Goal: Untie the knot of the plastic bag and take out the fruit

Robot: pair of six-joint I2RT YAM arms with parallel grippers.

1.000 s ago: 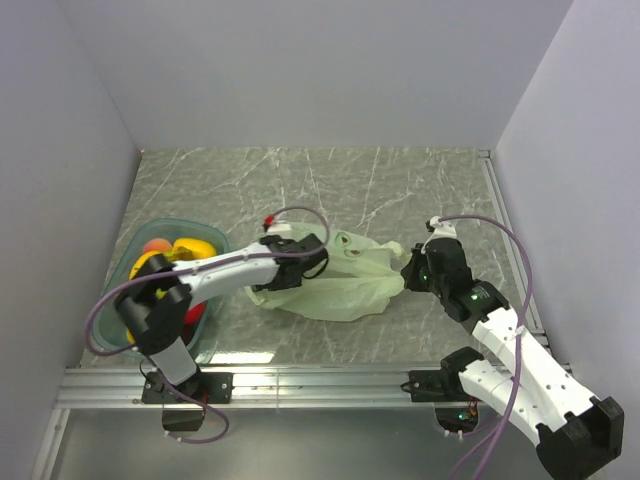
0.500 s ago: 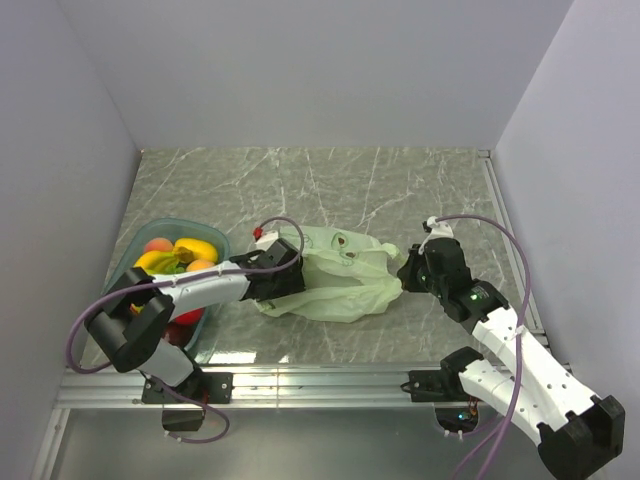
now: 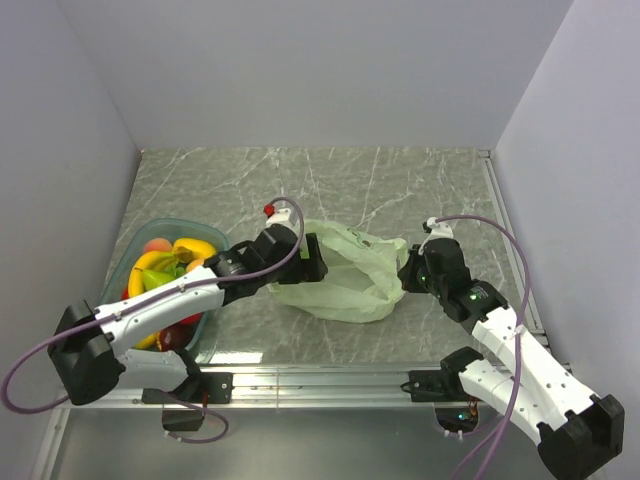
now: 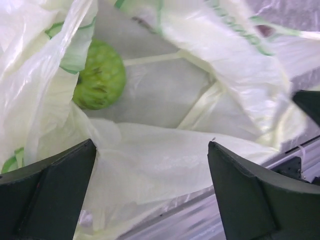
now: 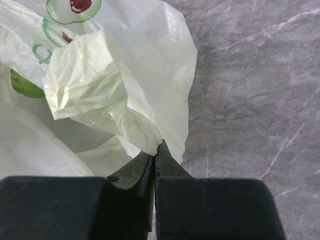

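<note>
The pale green plastic bag [image 3: 345,280] lies mid-table with its mouth gaping toward my left gripper [image 3: 316,258]; no knot is in view. In the left wrist view a round green fruit [image 4: 100,75] sits inside the bag [image 4: 240,65]. My left gripper [image 4: 150,167] is open, and the bag's lower lip lies loose between its fingers [image 4: 47,200]. My right gripper [image 5: 157,150] is shut on a bunched fold of the bag [image 5: 125,75] at its right end [image 3: 405,272]. A sliver of green fruit [image 5: 22,85] shows through the film.
A teal-blue transparent tray [image 3: 175,222] at the left holds yellow bananas [image 3: 190,250] and other fruit, close beside my left arm. Grey walls close in the marble tabletop [image 3: 300,180] on three sides. A metal rail [image 3: 320,380] runs along the near edge.
My left arm has stretched out to the right toward the bag's mouth, and its jaws have spread wider. The bag's mouth has opened up. The right gripper has kept its pinch.
</note>
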